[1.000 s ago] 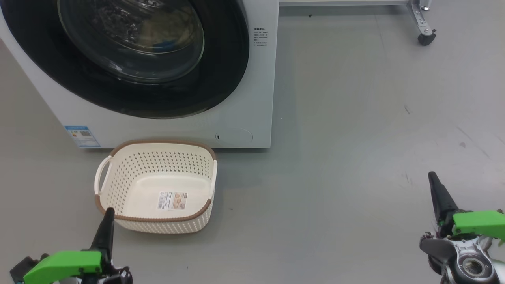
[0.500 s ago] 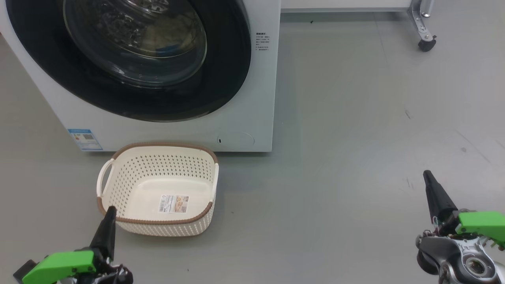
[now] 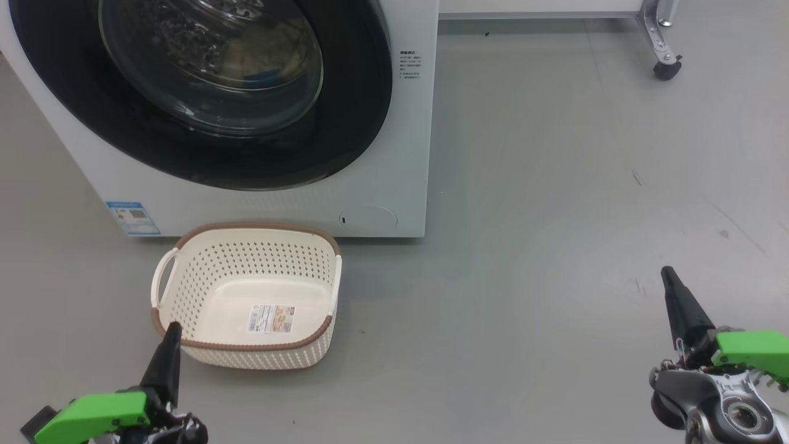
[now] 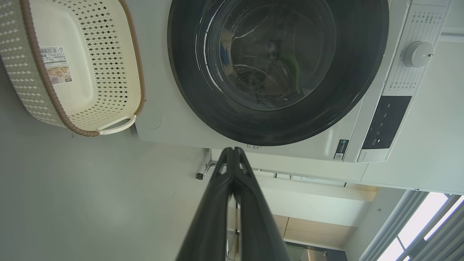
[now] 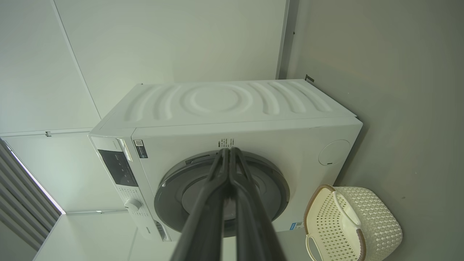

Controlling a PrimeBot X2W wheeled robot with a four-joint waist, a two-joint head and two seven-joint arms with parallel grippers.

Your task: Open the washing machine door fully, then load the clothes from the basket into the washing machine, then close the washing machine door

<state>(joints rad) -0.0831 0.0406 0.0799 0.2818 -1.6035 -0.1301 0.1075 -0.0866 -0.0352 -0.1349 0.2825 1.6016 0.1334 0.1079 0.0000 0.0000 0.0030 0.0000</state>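
While both arms sit low at the bottom edge of the head view, we see the left tool (image 3: 171,333) with its two dark fingers pressed together and holding nothing. Its tip lies over the near rim of the basket (image 3: 259,356), and we cannot tell if it touches it. The right tool (image 3: 669,279) is pressed together in the same way, also with nothing in it, over the floor (image 3: 555,216) and well apart from the basket.

The floor is grey and smooth, with a few dark scuff marks (image 3: 637,176) on the right side. The basket stands upright on it, just in front of the washing machine (image 3: 400,154). Its bottom is bare around a label sticker (image 3: 271,316).

Low on the white front there is a blue energy label (image 3: 132,217). The door (image 3: 351,123) lies flat against the front, and its black ring is cut off by the top edge of the head view. Behind the glass we make out something pale yellow with a blue patch, the clothes (image 3: 266,74) in the drum. Reflections hide their shape.

Farther back stands a metal leg with a caster (image 3: 666,63). In the right wrist view a white panelled wall (image 5: 163,43) rises behind the machine.
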